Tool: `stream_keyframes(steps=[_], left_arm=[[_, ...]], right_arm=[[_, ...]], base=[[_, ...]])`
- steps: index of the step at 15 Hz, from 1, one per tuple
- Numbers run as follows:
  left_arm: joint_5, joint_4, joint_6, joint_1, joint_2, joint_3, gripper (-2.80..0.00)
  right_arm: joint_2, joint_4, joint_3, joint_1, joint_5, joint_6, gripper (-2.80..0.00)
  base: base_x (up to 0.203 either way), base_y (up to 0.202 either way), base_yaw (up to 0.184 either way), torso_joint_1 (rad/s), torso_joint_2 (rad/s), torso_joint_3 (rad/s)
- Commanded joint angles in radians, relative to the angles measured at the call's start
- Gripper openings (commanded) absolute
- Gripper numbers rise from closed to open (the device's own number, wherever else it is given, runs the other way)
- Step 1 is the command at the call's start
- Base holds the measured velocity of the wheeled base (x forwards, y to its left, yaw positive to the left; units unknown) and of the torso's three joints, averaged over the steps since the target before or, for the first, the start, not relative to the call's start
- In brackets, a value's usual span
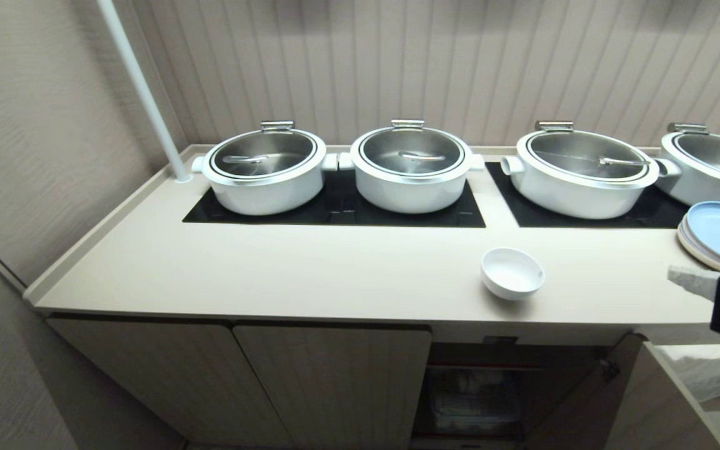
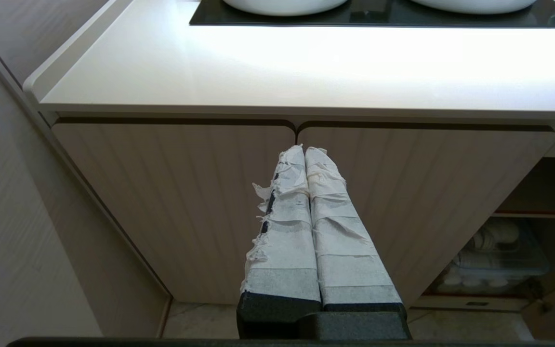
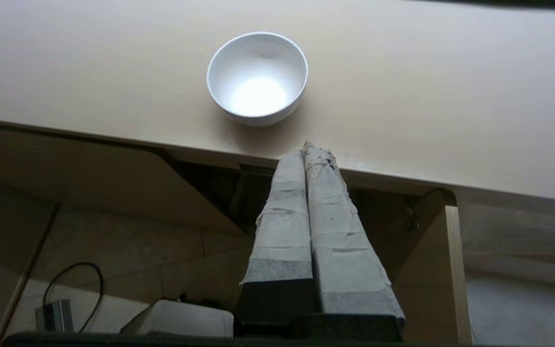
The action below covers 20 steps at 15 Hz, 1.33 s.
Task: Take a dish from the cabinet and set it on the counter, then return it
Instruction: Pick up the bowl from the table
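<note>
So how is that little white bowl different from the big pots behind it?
The bowl is small, open and empty; the pots are far larger, with glass lids and side handles. The bowl sits on the bare counter; the pots stand on black cooktop panels. Both are white and round.

Four large white pots with glass lids stand in a row at the back, well beyond the pincer tips, on black glass panels. A stack of plates, the top one pale blue, sits just behind the right pincer. A white pole rises far off to its left. Ribbed wall panelling runs behind everything.
</note>
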Motion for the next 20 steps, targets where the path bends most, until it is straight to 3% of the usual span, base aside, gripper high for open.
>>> stream_keyframes(steps=[1,10,14,20], left_arm=[[0.0,0.0,0.0,0.0,0.0,0.001,-2.8],[0.0,0.0,0.0,0.0,0.0,0.001,-2.8],[0.0,0.0,0.0,0.0,0.0,0.001,-2.8],[0.0,0.0,0.0,0.0,0.0,-0.001,-2.8]], right_arm=[[0.101,0.054,-0.058,0.001,0.003,0.0,-2.8],[0.498,0.435,-0.528,0.041,0.003,0.004,-2.8],[0.644,0.504,-0.704,0.063,0.0,0.003,-2.8],[0.761,0.561,-0.813,0.067,-0.001,0.003,-2.8]], base=[[0.0,0.0,0.0,0.0,0.0,0.0],[0.0,0.0,0.0,0.0,0.0,0.0],[0.0,0.0,0.0,0.0,0.0,0.0],[0.0,0.0,0.0,0.0,0.0,0.0]])
